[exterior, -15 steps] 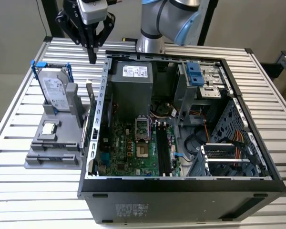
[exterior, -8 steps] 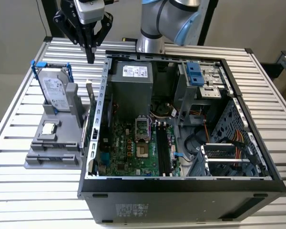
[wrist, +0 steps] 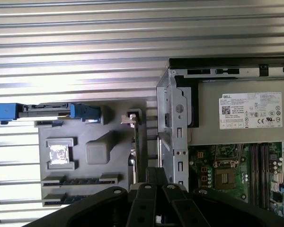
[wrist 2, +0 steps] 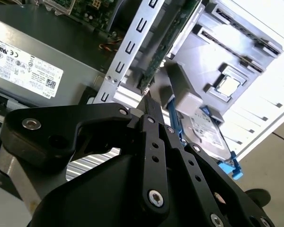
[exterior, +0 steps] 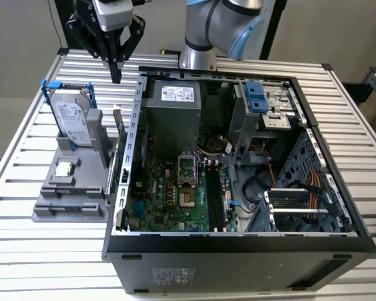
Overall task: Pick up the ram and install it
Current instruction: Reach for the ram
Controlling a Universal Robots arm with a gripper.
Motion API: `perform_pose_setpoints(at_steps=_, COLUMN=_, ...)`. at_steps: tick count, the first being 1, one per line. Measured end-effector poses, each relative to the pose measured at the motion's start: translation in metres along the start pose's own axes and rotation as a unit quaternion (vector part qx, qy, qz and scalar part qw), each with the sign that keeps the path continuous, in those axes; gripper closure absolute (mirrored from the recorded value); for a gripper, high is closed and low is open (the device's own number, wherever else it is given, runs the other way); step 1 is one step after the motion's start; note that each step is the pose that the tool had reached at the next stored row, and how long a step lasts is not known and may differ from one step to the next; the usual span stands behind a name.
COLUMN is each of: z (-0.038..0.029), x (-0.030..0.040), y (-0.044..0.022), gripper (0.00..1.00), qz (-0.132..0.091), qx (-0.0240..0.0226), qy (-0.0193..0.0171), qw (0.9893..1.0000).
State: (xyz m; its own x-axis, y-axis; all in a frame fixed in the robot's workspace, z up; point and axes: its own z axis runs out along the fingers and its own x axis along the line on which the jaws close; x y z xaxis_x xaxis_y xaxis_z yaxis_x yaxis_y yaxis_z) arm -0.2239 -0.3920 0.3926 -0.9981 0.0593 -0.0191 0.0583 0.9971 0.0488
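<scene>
Black gripper point(exterior: 116, 76), fingers together and empty, hangs in the exterior view above an expansion card, which stands on edge in the grey holder point(exterior: 69, 188) just beside the computer case point(exterior: 238, 251). In the second wrist view I see the card point(wrist 2: 168, 40) beyond the fingertips point(wrist 2: 149, 101) (not touching). In the first wrist view the card point(wrist: 136, 142) shows edge-on between holder and case.

Slatted metal counter point(exterior: 19, 251) carries an open tower computer case point(exterior: 238, 251). Inside, the grey power supply point(exterior: 171, 110) sits at 12 o'clock of the green motherboard point(exterior: 166, 197). In the exterior view, a grey holder point(exterior: 69, 204) stands at 9 o'clock of the case. It holds an upright hard drive point(exterior: 72, 119) in a blue bracket, with a processor chip point(exterior: 65, 168) at the drive's 6 o'clock.
</scene>
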Motion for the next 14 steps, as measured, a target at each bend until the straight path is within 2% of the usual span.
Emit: perform_pose_setpoints(at_steps=14, z=-0.0002, x=0.0097, y=0.0005, gripper=1.00, qz=-0.001, qx=0.0000, qy=0.0001, qw=1.0000)
